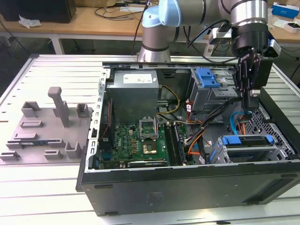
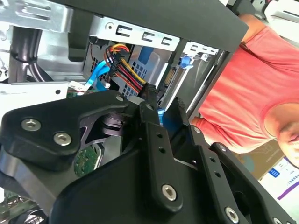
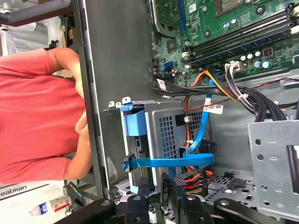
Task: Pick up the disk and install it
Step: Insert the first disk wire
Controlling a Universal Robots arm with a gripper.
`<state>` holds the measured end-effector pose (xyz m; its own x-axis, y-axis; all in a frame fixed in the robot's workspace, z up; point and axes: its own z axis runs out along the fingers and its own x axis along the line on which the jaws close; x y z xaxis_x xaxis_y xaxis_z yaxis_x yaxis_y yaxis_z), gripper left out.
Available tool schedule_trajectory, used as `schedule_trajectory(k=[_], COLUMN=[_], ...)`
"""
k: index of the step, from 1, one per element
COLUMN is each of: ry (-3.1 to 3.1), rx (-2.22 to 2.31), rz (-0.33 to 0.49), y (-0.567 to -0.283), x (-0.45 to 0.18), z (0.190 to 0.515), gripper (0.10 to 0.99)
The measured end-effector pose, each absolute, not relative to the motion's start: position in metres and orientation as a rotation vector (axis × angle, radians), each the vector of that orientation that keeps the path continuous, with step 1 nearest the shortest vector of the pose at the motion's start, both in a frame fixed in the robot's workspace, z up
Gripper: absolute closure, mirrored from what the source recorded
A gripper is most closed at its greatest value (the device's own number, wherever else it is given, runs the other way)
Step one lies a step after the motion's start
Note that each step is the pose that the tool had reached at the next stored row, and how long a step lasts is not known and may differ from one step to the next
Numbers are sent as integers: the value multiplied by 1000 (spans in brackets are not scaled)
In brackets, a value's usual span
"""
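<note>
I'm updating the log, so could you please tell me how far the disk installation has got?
Done: the disk sits in a corner bay of the case. In hand: the gripper hovers above it, beside a blue cable. Left: I cannot tell whether it is fully latched.

Legible text: "Realman" on a box.

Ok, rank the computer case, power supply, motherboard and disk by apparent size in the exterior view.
1. Computer case, largest by far.
2. Power supply and motherboard look about alike, so unranked.
3. Disk, smallest.
</note>
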<state>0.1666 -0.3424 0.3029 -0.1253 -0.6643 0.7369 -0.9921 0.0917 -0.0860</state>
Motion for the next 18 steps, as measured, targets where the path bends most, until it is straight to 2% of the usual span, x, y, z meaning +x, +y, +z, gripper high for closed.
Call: schedule_trajectory(k=[18], ry=[-1842], rx=[1636], rz=[815], y=[-337], x=[168], z=[299], gripper=[765])
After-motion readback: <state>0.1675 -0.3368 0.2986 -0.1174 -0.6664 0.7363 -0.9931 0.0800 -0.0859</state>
